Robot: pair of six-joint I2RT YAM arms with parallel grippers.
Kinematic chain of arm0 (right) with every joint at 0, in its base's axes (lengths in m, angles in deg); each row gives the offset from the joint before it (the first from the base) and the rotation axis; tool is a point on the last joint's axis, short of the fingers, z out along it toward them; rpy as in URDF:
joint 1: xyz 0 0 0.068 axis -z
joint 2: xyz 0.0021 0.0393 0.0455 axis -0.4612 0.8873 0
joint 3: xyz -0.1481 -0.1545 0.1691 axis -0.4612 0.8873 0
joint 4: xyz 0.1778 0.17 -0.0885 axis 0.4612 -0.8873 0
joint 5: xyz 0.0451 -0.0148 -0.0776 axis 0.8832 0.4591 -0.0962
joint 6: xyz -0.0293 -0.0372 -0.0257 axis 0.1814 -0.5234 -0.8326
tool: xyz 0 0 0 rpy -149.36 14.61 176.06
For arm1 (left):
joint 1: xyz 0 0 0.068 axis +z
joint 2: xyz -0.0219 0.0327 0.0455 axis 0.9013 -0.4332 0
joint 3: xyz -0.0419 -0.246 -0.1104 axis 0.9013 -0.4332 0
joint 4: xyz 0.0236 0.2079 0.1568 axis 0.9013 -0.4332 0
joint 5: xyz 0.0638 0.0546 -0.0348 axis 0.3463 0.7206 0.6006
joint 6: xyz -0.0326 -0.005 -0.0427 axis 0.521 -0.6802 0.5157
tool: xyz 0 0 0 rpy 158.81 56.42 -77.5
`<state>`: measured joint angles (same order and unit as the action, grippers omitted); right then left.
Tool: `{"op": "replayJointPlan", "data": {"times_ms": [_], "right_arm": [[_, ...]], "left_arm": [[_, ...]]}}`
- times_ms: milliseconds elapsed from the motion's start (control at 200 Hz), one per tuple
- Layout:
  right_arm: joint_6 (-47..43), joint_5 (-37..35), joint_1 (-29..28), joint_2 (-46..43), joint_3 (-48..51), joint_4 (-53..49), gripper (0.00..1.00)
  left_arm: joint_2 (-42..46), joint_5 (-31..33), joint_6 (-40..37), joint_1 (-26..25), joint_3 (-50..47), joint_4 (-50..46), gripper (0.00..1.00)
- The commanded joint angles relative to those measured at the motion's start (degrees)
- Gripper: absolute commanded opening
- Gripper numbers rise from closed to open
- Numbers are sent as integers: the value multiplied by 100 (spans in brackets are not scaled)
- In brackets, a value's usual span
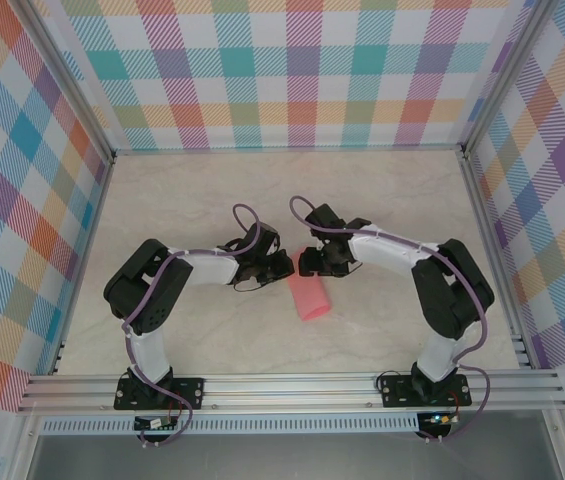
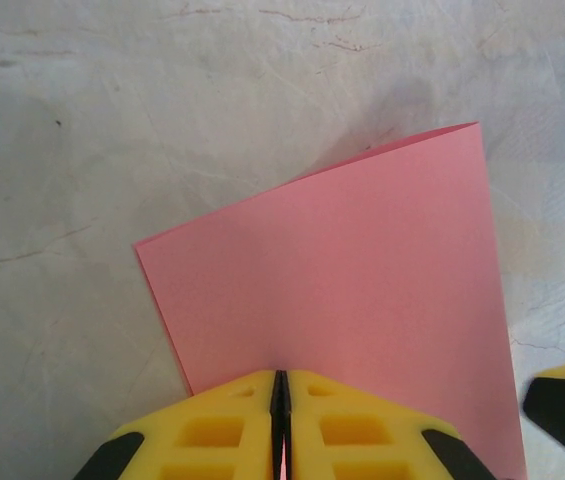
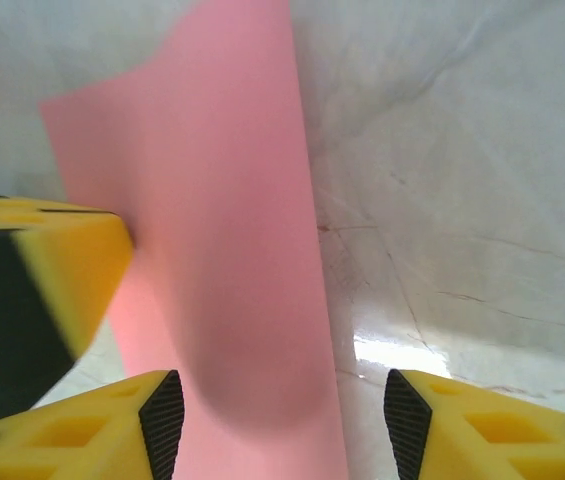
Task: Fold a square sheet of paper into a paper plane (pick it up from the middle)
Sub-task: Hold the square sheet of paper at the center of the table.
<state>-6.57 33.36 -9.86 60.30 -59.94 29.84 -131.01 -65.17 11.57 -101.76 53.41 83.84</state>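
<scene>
The square sheet of paper (image 1: pixel 310 297) is salmon pink and lies folded over into a rectangle on the table between the two arms. In the left wrist view my left gripper (image 2: pixel 280 378) is shut on the near edge of the sheet (image 2: pixel 342 290), which slopes away from the jaws down to the table. My left gripper (image 1: pixel 282 266) and right gripper (image 1: pixel 308 263) stand close together at the sheet's far end. My right gripper (image 3: pixel 282 410) is open, with the sheet (image 3: pixel 232 250) rising between its fingers and touching neither pad.
Pale marbled tabletop (image 1: pixel 202 190) lies all round the paper. Checked walls (image 1: pixel 282 70) and aluminium rails (image 1: pixel 292 385) enclose the table. A finger of the left gripper (image 3: pixel 32 290) shows in the right wrist view, pressed on the sheet's left edge.
</scene>
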Motion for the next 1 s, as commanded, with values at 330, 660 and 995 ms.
{"op": "replayJointPlan", "data": {"times_ms": [330,660,995], "right_arm": [[-171,1065,4,159,-319,263,30],[-228,1157,101,738,-433,263,22],[-221,1131,273,795,58,468,22]], "left_arm": [[-361,312,-69,-54,-57,-745,9],[-358,352,15,-54,-62,-830,9],[-378,426,24,-54,-125,-899,8]]}}
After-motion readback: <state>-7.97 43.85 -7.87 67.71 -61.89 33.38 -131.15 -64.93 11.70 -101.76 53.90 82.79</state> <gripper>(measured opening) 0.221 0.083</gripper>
